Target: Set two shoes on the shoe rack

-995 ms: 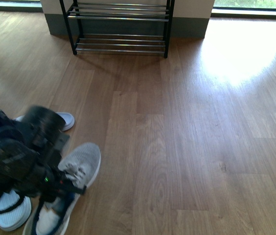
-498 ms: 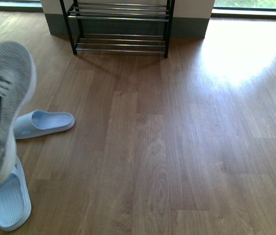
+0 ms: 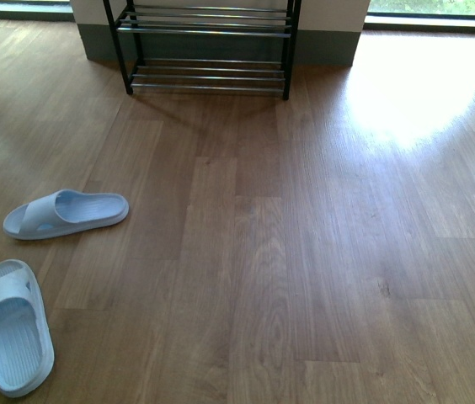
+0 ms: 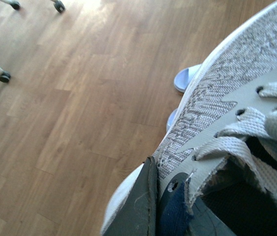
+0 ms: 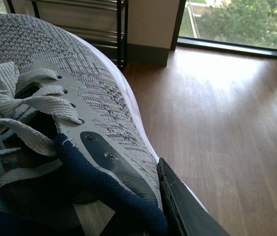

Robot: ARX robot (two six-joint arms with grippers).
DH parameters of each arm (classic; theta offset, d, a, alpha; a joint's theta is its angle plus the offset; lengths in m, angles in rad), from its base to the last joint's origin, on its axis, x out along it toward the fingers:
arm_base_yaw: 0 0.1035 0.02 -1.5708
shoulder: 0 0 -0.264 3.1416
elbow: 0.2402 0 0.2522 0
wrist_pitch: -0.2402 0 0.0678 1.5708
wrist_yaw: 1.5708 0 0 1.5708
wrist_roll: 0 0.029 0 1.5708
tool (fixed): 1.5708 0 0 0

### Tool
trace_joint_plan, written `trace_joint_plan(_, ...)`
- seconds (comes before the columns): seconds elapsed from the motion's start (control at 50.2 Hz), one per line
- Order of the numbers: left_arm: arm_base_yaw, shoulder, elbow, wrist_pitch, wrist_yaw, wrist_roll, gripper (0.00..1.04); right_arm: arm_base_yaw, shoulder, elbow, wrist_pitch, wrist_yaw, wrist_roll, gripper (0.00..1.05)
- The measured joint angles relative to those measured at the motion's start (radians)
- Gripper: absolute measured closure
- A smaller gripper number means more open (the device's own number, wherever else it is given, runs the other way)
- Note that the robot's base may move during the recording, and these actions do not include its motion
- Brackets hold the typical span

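Note:
The shoe rack (image 3: 206, 42), a black frame with chrome bars, stands against the far wall; it also shows in the right wrist view (image 5: 87, 22). My left gripper (image 4: 165, 211) is shut on a grey sneaker (image 4: 227, 93) at its collar and holds it above the floor. My right gripper (image 5: 143, 206) is shut on a second grey sneaker (image 5: 55, 64) with a navy collar, its toe pointing toward the rack. One dark finger (image 4: 139, 206) presses the left shoe's outer side. Neither arm nor either sneaker shows in the front view.
Two pale blue slippers lie on the wooden floor at the left, one (image 3: 65, 212) farther and one (image 3: 10, 326) nearer. Chair castors (image 4: 4, 77) show in the left wrist view. A window (image 5: 236, 22) is right of the rack.
My left arm took the grey sneaker off the floor beside the slippers, lifted it up the left edge, and carried it out of the front view.

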Motion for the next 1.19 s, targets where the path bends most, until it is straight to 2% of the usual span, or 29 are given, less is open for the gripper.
trace_joint_plan(0.08,-0.072,-0.227,-0.056,-0.053,-0.126,0.031,1.03,0.0,0.0,0.0,0.0,0.0,0.0,1.03)
trace_joint_plan(0.179,-0.092,-0.367,-0.06,-0.055,-0.164,0.043,1.03,0.0,0.0,0.0,0.0,0.0,0.0,1.03)
trace_joint_plan(1.195,-0.097,-0.372,-0.061,-0.056,-0.158,0.05,1.03,0.0,0.0,-0.001,0.0,0.007,0.0,1.03)
